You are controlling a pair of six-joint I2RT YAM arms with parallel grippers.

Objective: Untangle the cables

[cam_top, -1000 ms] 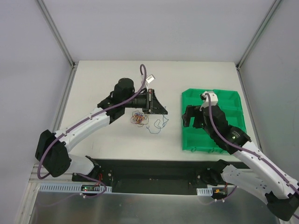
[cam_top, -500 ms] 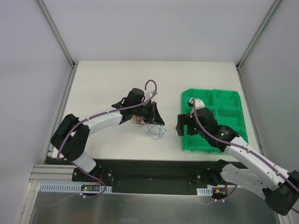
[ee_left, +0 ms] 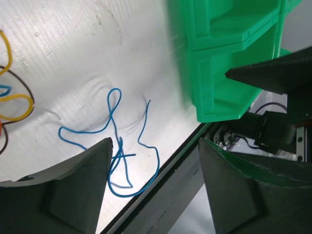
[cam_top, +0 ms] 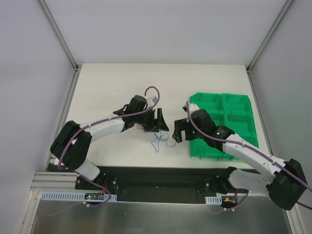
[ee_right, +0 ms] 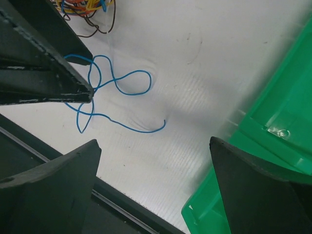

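Observation:
One blue cable (cam_top: 161,140) lies loose in loops on the white table, just in front of a small knot of orange-yellow, red and dark cables (cam_top: 145,126). My left gripper (cam_top: 159,125) hovers over both with its jaws open and nothing between them. In the left wrist view the blue cable (ee_left: 117,146) lies beneath my left gripper (ee_left: 156,142), and yellow loops (ee_left: 14,102) show at the left edge. My right gripper (cam_top: 179,130) is open beside the blue cable (ee_right: 112,92), a little to its right. The knot (ee_right: 85,7) sits at the top of the right wrist view.
A green compartment tray (cam_top: 229,109) stands on the right of the table, right behind the right gripper. Its corner (ee_left: 214,78) lies close to the blue cable. The table's near edge and a black base rail (cam_top: 161,178) run just below the cables.
The left gripper has come down and opened, letting go of the cables. The blue strand now lies on the table. The right arm has swung left, off the tray toward it.

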